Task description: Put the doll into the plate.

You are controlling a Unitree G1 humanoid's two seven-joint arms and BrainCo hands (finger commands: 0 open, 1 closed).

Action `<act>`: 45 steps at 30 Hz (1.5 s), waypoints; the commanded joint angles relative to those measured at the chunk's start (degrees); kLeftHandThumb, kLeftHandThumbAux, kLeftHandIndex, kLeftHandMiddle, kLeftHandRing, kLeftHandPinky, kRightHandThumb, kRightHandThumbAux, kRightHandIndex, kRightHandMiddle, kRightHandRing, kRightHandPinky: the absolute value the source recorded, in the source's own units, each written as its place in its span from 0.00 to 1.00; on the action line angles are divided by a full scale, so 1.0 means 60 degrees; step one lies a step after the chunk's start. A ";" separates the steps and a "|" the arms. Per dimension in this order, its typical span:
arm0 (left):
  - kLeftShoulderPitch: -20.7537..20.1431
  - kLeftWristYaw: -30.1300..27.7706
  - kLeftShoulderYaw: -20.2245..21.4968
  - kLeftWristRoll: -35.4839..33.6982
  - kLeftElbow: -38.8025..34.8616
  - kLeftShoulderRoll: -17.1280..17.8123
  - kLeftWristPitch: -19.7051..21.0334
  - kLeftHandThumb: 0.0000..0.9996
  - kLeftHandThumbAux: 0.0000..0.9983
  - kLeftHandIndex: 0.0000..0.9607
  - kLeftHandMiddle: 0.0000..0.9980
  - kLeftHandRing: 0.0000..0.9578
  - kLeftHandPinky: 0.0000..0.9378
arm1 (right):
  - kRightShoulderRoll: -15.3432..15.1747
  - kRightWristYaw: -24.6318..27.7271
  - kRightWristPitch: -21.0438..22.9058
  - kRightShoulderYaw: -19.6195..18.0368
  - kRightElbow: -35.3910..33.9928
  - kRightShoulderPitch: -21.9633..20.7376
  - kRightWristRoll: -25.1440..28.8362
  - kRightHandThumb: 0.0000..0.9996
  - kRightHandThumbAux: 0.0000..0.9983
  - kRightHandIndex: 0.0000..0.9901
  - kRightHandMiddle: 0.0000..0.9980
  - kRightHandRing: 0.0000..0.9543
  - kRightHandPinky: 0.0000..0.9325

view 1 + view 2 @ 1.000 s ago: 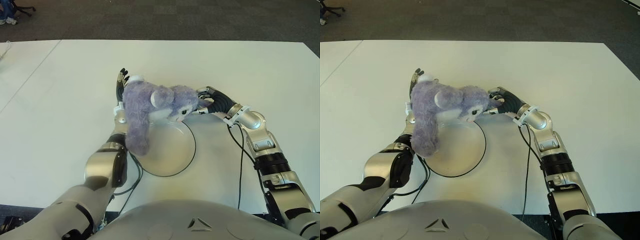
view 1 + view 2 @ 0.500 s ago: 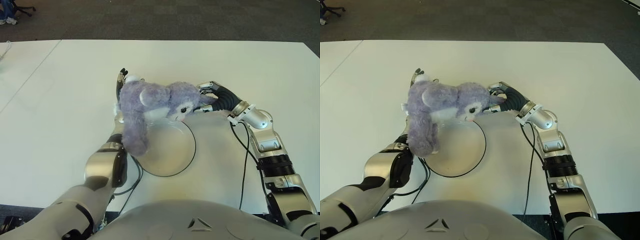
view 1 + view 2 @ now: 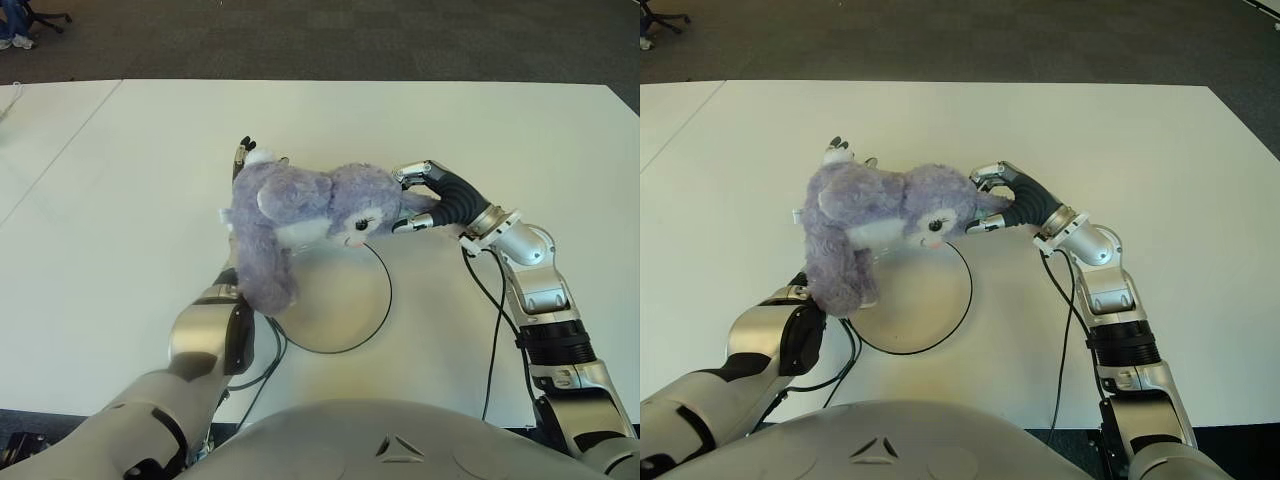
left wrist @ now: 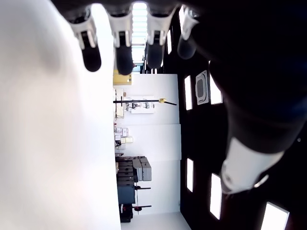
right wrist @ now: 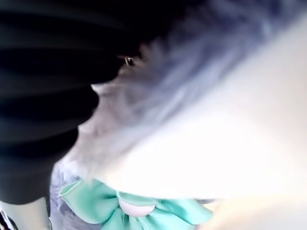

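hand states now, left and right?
Left hand: fingers straight, open, supporting the fluffy purple plush doll from behind.
Right hand: shut on the doll's head.

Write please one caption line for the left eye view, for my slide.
Both hands, left hand and right hand, hold purple plush doll above round plate.

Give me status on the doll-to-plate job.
Done: doll is lifted off the table. In hand: right hand grips its head, left hand shows behind its body, beyond the plate's far rim. Left: lower it in, release.
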 commanded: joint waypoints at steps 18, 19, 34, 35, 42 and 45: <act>0.1372 0.0106 -0.0037 -0.0003 0.1000 -0.0508 0.1028 0.02 0.76 0.05 0.11 0.13 0.16 | 0.0101 0.0247 -0.0288 -0.0103 -0.0172 0.0064 0.0363 0.00 0.69 0.82 0.90 0.94 0.97; 0.1375 0.0100 -0.0036 -0.0004 0.1002 -0.0503 0.1032 0.02 0.76 0.05 0.11 0.13 0.16 | 0.0101 0.0244 -0.0285 -0.0104 -0.0169 0.0064 0.0360 0.00 0.69 0.82 0.90 0.94 0.97; 0.1372 0.0104 -0.0046 0.0006 0.0997 -0.0541 0.0948 0.02 0.73 0.05 0.11 0.13 0.15 | -0.0226 0.0629 -0.0678 0.0321 -0.0128 0.1908 -0.0026 0.02 0.73 0.81 0.91 0.94 0.96; 0.1369 0.0121 -0.0061 0.0022 0.0994 -0.0539 0.0950 0.02 0.73 0.05 0.11 0.13 0.15 | -0.0321 0.0669 -0.0722 0.0357 -0.0077 0.2023 -0.0133 0.02 0.73 0.81 0.91 0.94 0.96; 0.1332 0.0174 -0.0101 0.0061 0.0996 -0.0529 0.1069 0.02 0.74 0.06 0.12 0.14 0.17 | -0.0870 0.0801 -0.0524 0.0585 -0.0272 0.2113 -0.0919 0.00 0.69 0.81 0.90 0.94 0.97; 0.1320 0.0138 -0.0077 0.0033 0.0996 -0.0520 0.1078 0.03 0.74 0.06 0.12 0.14 0.17 | -0.0937 0.0736 -0.0403 0.0617 -0.0364 0.2115 -0.1119 0.00 0.69 0.81 0.90 0.94 0.96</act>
